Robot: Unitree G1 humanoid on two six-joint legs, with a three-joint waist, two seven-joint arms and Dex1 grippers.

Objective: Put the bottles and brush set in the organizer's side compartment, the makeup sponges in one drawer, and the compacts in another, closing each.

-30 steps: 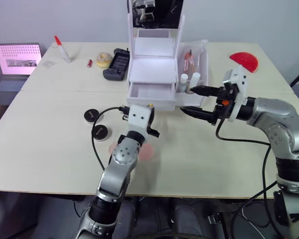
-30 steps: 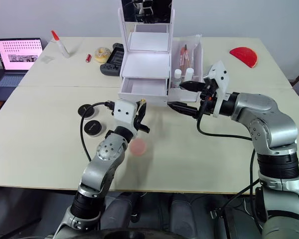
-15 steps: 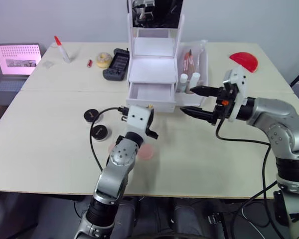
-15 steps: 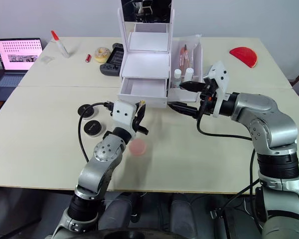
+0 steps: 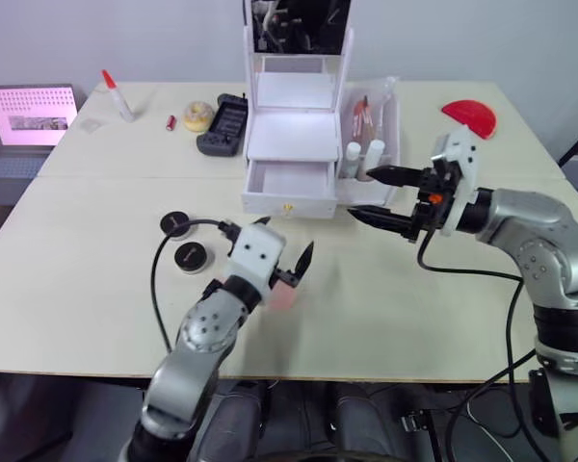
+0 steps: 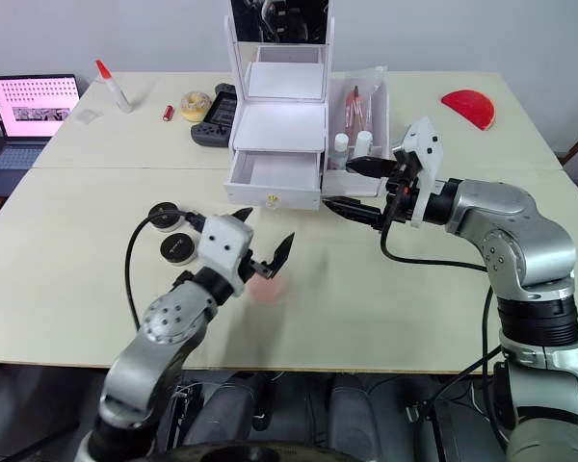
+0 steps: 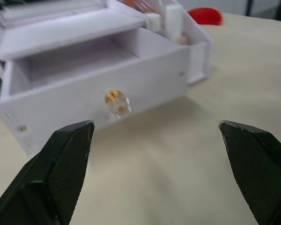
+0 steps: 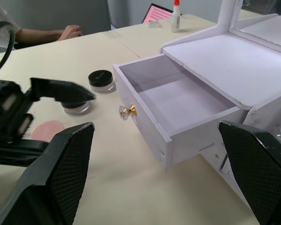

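White organizer (image 5: 294, 144) at desk (image 5: 96, 279) centre, lower drawer (image 5: 291, 188) pulled out and empty; bottles (image 5: 364, 157) and brush set (image 5: 368, 115) sit in its side compartment. Left tool (image 5: 281, 254) wide open, holding nothing, just above the pink sponge (image 5: 283, 296) in front of the drawer. Right tool (image 5: 376, 196) wide open, empty, beside the side compartment. Two black compacts (image 5: 185, 241) lie left of the left tool.

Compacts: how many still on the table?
2. Both black compacts sit left of the open drawer: one farther back, one nearer, beside the left gripper. More could be hidden.
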